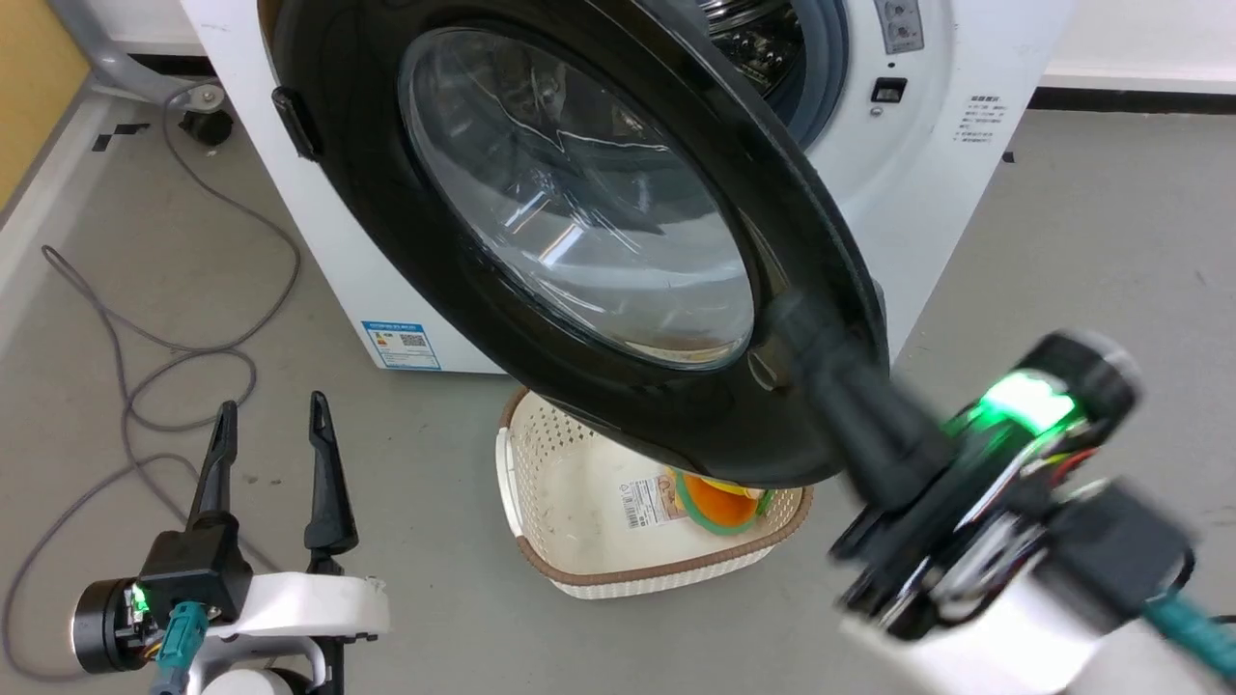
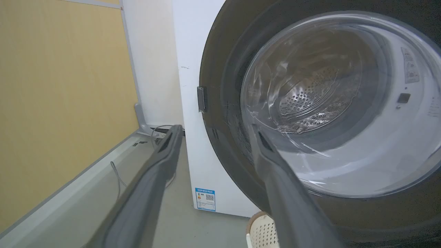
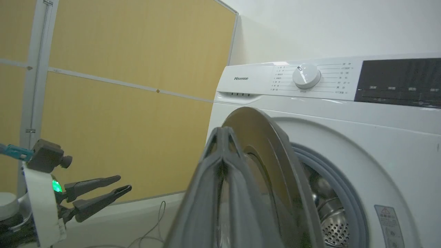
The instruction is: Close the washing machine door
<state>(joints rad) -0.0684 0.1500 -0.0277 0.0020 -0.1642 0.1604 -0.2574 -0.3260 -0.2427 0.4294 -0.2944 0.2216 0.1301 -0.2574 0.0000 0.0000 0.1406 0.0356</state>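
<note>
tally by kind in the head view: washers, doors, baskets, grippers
washing machine: 1
washing machine door: 1
basket: 1
grippers: 2, left gripper and right gripper
total: 5

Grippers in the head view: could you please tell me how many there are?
2. The left gripper is at the lower left, jaws open over the floor; the right gripper, blurred, is at the lower right rim of the door.

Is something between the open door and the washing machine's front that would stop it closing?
Nothing visible does: the gap between the door and the grey seal looks free. The basket sits on the floor below the door.
</note>
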